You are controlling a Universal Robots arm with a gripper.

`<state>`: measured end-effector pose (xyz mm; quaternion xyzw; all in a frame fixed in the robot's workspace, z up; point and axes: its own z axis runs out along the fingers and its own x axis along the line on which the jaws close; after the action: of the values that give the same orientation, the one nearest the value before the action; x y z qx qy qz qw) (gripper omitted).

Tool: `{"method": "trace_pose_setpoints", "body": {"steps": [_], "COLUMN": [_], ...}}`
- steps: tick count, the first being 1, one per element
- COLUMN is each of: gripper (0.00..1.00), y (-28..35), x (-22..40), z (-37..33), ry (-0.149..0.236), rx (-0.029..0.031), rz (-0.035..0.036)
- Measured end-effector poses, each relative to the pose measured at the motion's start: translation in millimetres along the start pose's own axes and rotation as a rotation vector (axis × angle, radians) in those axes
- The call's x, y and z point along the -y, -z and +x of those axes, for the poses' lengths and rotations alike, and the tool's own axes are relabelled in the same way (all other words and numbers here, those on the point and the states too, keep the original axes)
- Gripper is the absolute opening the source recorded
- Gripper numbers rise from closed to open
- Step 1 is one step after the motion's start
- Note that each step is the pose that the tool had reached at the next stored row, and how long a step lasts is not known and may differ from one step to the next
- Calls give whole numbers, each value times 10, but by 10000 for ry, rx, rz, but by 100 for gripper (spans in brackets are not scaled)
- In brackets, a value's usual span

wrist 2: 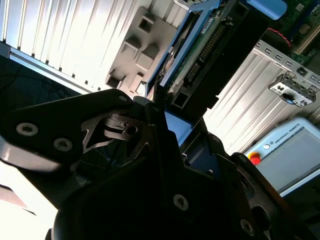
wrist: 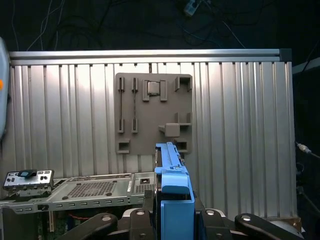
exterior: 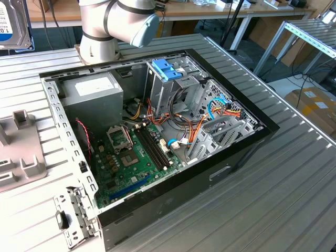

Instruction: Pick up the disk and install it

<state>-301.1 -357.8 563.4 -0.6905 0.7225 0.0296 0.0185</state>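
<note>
1. The tool (wrist: pixel 172 222) is clenched on the disk (wrist: pixel 173 180). In the first wrist view the disk stands edge-on in its grip, with the blue plastic rail facing the camera.
2. The disk hangs clear of the ribbed metal surface (exterior: pixel 273 210). In the exterior view its labelled face sits in the ten o'clock corner, well apart from the open computer case (exterior: pixel 247 149). The grey moulded holder (exterior: pixel 21 157) lies at nine o'clock, beside the case.
3. The step in hand looks like the carry toward the case. The likely seat is the drive cage with light-blue handles (exterior: pixel 167 71), at twelve o'clock inside it.
4. The grip appears to rest on the broad faces, so a steady, level carry without sudden turns should stop the disk from twisting in the jaws.
5. The disk's connector end, seen in the second wrist view, probably wants squaring to the cage opening before any descent.
6. Loose orange and yellow cables (exterior: pixel 210 121) lie at five to six o'clock of the cage and could snag the disk, so a path from straight above seems safest.
</note>
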Motion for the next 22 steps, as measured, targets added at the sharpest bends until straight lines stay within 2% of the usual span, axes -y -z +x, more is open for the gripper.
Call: {"method": "trace_pose_setpoints", "body": {"steps": [14,22], "gripper": [37,37], "y": [-1,-1], "x": [66,132], "z": [29,58], "ry": [0,0], "rx": [0,0], "rz": [0,0]}}
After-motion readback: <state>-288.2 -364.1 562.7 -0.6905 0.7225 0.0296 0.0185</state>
